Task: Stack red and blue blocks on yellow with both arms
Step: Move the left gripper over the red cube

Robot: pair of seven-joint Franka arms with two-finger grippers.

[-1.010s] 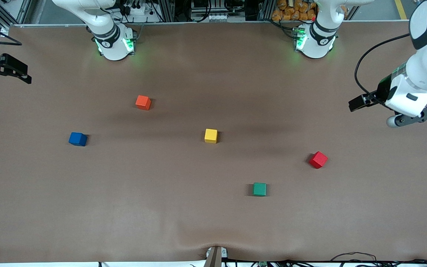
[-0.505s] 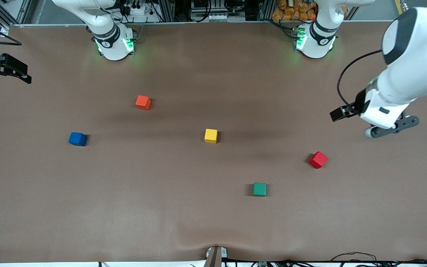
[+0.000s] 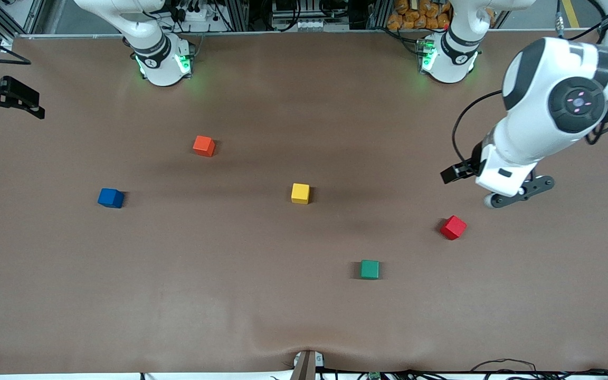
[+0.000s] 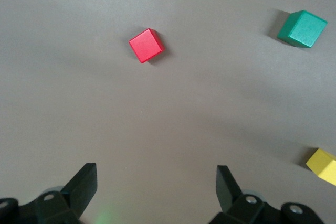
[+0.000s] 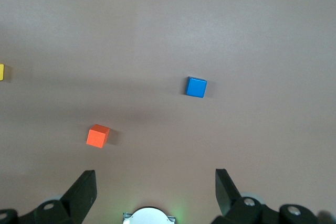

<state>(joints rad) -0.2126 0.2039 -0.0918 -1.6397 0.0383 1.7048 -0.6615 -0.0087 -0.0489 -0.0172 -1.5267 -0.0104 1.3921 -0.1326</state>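
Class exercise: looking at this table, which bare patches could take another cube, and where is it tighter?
Bare: the wide strip nearer the camera than the green cube, and the stretch between blue cube and yellow cube. Tighter: around the red cube, with the open left gripper over the table just beside it.

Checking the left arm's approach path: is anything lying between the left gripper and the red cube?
No. In the left wrist view only bare table separates the open left gripper from the red cube.

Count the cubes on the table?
5: orange-red cube nearest the bases; blue cube toward the right arm's end; yellow cube mid-table; red cube toward the left arm's end; green cube nearest the camera.
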